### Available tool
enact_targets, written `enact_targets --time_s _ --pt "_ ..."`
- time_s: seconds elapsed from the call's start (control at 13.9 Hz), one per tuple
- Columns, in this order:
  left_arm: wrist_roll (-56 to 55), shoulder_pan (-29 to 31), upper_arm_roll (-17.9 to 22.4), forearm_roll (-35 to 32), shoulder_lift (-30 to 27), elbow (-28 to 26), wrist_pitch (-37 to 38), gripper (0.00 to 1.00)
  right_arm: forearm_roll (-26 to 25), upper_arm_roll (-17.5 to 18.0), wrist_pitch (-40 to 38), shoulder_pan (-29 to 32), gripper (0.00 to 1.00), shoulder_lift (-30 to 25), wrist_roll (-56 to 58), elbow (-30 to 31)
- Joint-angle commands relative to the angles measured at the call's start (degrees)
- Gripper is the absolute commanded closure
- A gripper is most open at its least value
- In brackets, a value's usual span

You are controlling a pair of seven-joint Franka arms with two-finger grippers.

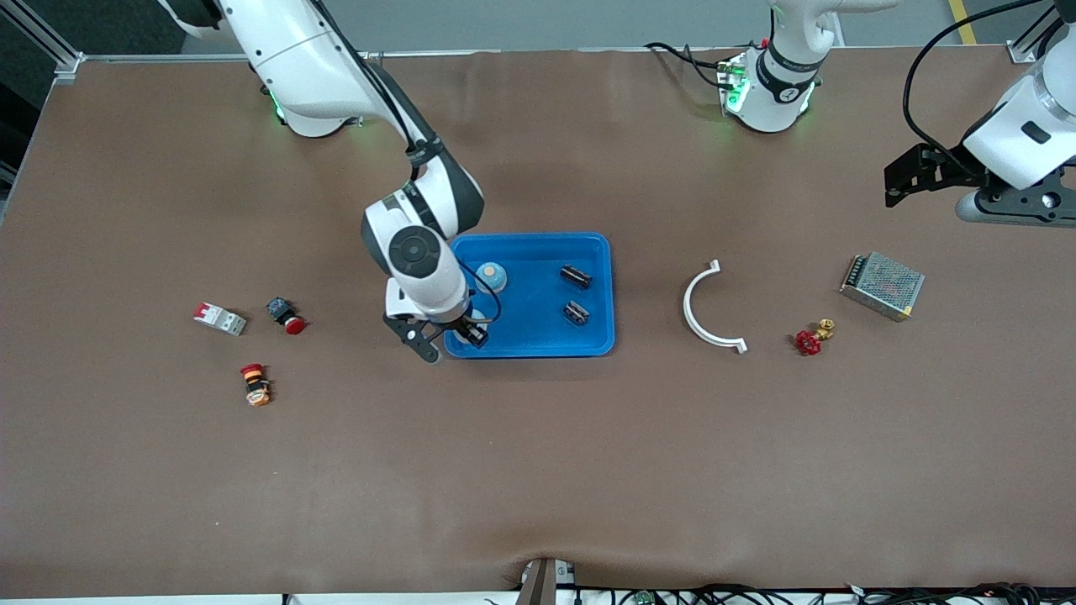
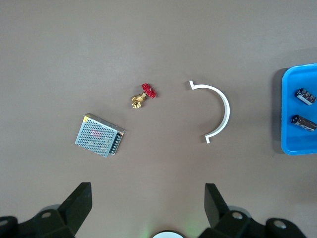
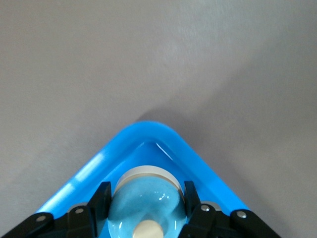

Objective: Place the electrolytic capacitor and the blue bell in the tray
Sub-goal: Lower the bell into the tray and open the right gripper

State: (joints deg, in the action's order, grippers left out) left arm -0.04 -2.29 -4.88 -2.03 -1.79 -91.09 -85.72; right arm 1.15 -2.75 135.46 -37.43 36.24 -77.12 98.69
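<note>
The bright-blue tray (image 1: 597, 340) sits mid-table. In it lie two black electrolytic capacitors (image 1: 576, 276) (image 1: 576, 313) and one blue bell (image 1: 491, 276). My right gripper (image 1: 450, 340) is at the tray corner nearest the front camera, toward the right arm's end. In the right wrist view this gripper (image 3: 146, 191) is shut on a second blue bell (image 3: 146, 206), both fingers against its sides, just inside the tray's rounded corner (image 3: 148, 131). My left gripper (image 2: 147, 198) waits open and empty over bare table at the left arm's end (image 1: 916, 172). It also sees the tray (image 2: 297, 144) and capacitors (image 2: 305, 95).
A white curved bracket (image 1: 709, 308), a red-handled brass valve (image 1: 812, 338) and a perforated metal box (image 1: 882, 286) lie toward the left arm's end. A white-and-red breaker (image 1: 219, 318) and two red push buttons (image 1: 287, 316) (image 1: 255, 385) lie toward the right arm's end.
</note>
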Motion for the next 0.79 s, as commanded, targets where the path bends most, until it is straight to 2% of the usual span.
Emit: enact_targets --time_s 0.0,0.72 --pt "-0.05 0.18 -0.22 0.09 -0.5 -0.76 -0.94 0.0 -4.57 -0.77 -1.33 -2.2 1.0 1.54 -6.44 -1.31" --pt "0.13 0.62 -0.13 0.09 -1.29 -0.49 0.29 0.0 -4.67 -0.68 -1.34 -3.88 1.0 3.48 -8.13 -1.57"
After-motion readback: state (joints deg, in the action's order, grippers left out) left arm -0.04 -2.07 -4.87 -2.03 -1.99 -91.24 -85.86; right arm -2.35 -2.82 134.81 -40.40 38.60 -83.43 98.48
